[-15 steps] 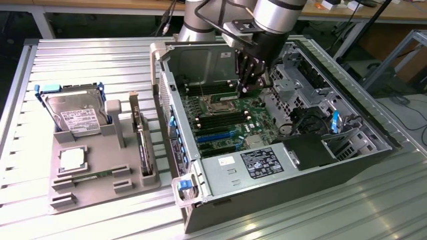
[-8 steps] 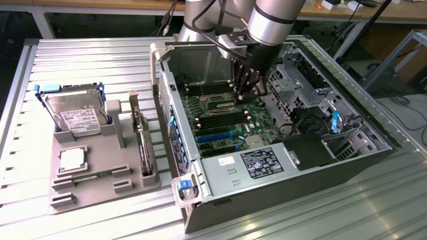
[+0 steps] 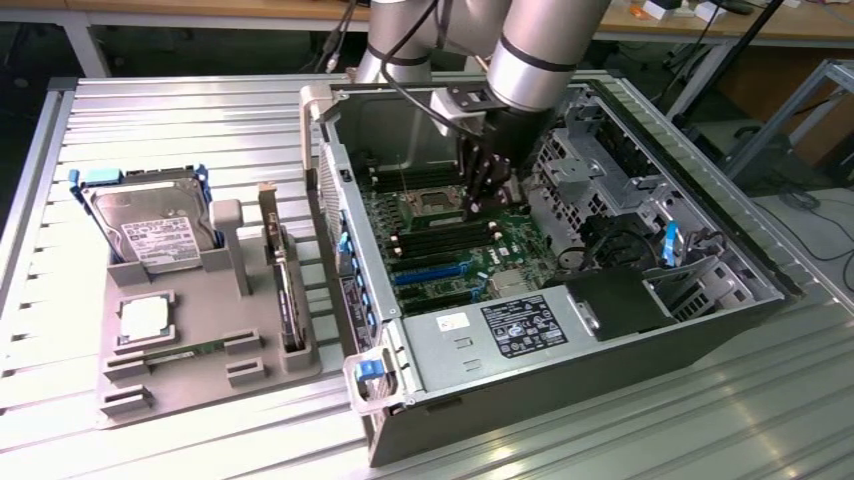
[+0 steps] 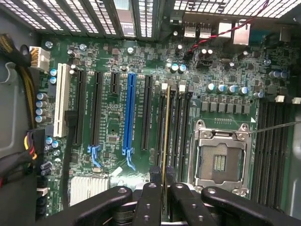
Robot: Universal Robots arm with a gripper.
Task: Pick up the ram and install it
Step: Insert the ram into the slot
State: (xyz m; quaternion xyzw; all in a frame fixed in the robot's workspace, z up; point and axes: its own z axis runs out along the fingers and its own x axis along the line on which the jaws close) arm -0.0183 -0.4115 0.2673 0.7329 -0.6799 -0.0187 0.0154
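Note:
The ram (image 4: 165, 132) appears edge-on in the wrist view as a thin green-and-gold strip, and my gripper (image 4: 165, 176) is shut on it. Its black fingers (image 4: 154, 188) press on both faces of the stick. The stick runs along the black memory slots (image 4: 181, 127) next to the open processor socket (image 4: 221, 160), lined up with the first slot. Whether it is seated I cannot tell. In the exterior view my gripper (image 3: 483, 185) reaches down inside the open computer case (image 3: 601, 320), just above the motherboard.
A grey parts tray (image 3: 200, 300) on the exterior view's left holds a hard drive (image 3: 147, 225), a silver-topped processor chip (image 3: 144, 318), a dark upright card (image 3: 280, 270) and a green stick (image 3: 180, 352). Case walls, drive bays (image 3: 601, 170) and cables crowd the gripper.

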